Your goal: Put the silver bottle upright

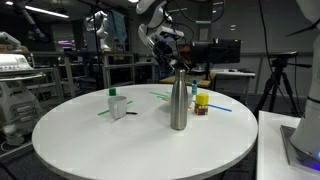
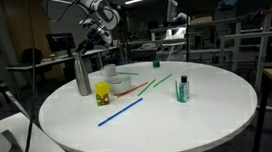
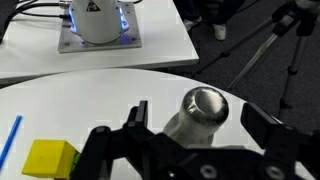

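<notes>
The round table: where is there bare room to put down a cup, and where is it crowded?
Free: in an exterior view, the wide strip of the table along its near edge, in front of the silver bottle and the small teal bottle. Crowded: around the silver bottle, the yellow block and the blue stick beside them.

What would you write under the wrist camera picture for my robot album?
Wrist view: open claw flanking the cap of the upright silver bottle, yellow block nearby on top of a multicoloured cube.
</notes>
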Available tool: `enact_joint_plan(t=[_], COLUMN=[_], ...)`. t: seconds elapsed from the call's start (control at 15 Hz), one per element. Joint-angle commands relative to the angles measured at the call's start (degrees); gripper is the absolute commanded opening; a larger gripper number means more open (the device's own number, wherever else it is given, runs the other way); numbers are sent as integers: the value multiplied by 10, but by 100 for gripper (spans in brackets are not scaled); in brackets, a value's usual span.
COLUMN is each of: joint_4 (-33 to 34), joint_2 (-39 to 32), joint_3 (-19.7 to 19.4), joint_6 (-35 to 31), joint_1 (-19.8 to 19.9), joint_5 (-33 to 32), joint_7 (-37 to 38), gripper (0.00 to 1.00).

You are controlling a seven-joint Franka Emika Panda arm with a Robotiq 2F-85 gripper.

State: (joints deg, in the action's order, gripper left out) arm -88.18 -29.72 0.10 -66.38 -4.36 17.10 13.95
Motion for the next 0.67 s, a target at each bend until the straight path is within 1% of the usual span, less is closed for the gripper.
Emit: enact_joint_plan(t=[0.0, 0.6], joint_4=[40, 93], joint_2=[-9, 32], joint_3=[0, 0], joint_6=[30, 24], joint_1=[6, 2], joint_5=[13, 9], joint_7=[16, 38], gripper=[100, 100])
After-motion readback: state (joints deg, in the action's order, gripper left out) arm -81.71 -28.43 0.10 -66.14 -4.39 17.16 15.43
